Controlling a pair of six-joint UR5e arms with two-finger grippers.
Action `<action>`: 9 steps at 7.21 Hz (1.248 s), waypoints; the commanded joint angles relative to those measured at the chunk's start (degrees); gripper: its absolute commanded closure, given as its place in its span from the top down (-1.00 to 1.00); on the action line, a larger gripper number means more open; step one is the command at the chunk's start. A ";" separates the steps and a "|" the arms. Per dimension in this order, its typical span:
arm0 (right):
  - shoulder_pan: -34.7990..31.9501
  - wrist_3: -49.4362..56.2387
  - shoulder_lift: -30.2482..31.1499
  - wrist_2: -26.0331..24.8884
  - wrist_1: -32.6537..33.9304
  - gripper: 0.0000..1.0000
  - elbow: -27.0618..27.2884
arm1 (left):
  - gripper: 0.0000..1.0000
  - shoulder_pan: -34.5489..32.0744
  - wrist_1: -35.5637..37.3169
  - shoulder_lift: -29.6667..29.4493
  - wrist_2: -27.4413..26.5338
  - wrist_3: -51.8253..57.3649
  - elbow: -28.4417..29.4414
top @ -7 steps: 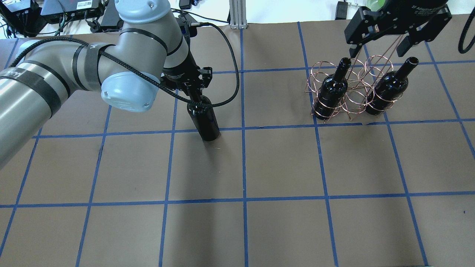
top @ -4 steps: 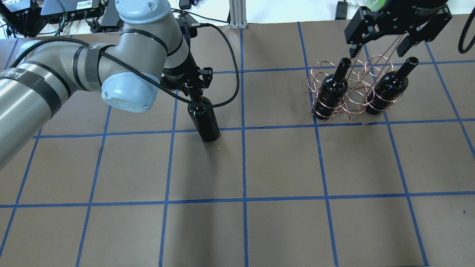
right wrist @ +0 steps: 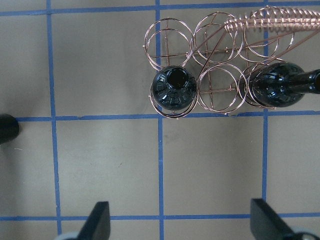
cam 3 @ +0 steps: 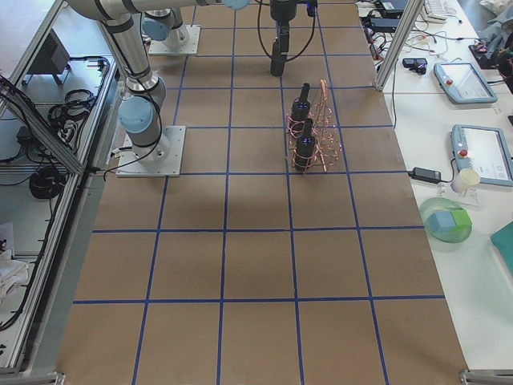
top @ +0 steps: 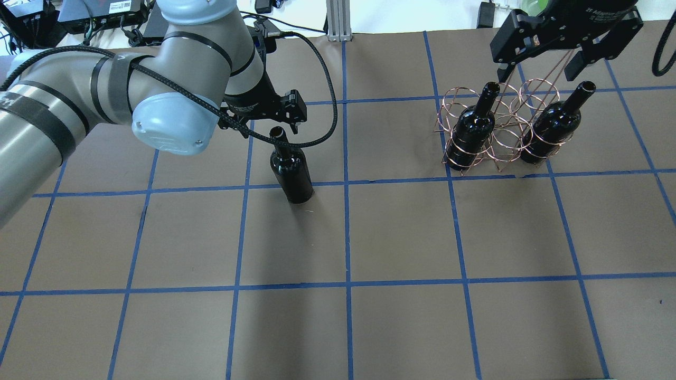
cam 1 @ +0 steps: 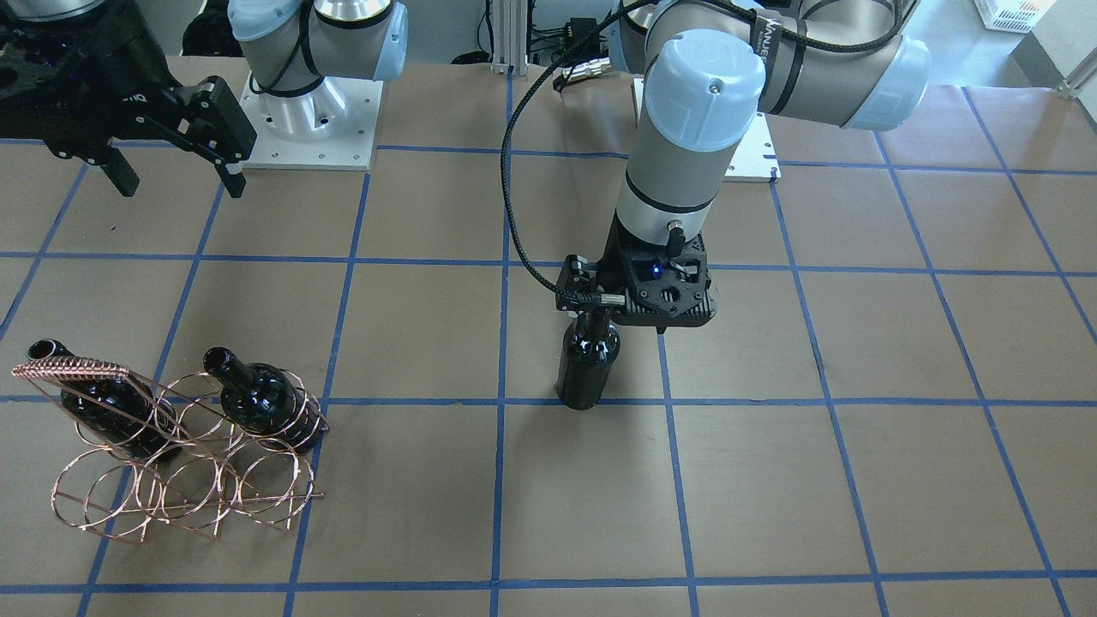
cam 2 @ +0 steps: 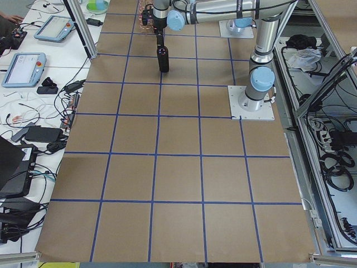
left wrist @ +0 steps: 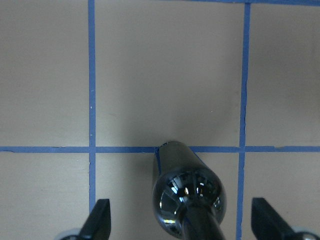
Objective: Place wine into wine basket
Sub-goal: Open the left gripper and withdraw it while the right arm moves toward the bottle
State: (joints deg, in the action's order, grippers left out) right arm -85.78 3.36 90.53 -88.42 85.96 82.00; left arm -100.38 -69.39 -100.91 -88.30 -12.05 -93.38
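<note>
A glossy black wine bottle (top: 291,170) stands upright on the brown table, apart from the basket; it also shows in the front view (cam 1: 587,367) and the left wrist view (left wrist: 187,192). My left gripper (top: 273,124) is open and hangs straddling the top of its neck, fingers (left wrist: 101,220) spread wide of the glass. The copper wire wine basket (top: 503,138) stands at the right with two look-alike bottles (top: 470,132) (top: 554,126) in its end rings. My right gripper (top: 541,60) is open and empty above the basket (right wrist: 220,65).
Blue tape lines divide the brown table (top: 401,237) into squares. The basket's middle rings (right wrist: 216,95) hold nothing. The coiled handle (cam 1: 73,370) rises over the basket's far side. Cables and equipment lie beyond the table's far edge (top: 105,16).
My left gripper has risen along the bottle's neck, so the bottle's mouth now shows. The bottle has stayed in place. The right arm has not moved.
</note>
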 commanded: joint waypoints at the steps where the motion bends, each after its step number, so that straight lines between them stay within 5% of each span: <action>1: 0.00 0.07 -0.09 -0.35 0.09 1.00 0.00 | 1.00 1.32 -9.28 0.62 0.24 0.27 7.28; 3: -0.35 0.16 -2.44 -1.23 0.79 1.00 -0.87 | 1.00 3.60 -18.05 1.41 3.20 0.70 16.27; 6: -7.43 -2.73 -9.64 1.32 5.69 1.00 -4.47 | 1.00 13.16 -21.10 3.52 7.88 10.87 16.21; 9: -18.76 -18.17 -13.44 2.11 12.99 1.00 -4.66 | 1.00 15.56 -20.87 4.40 2.27 19.48 11.72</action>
State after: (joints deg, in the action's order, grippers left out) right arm -99.28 -9.19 78.51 -86.32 96.35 77.43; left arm -85.93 -90.33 -97.22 -83.71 2.65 -80.65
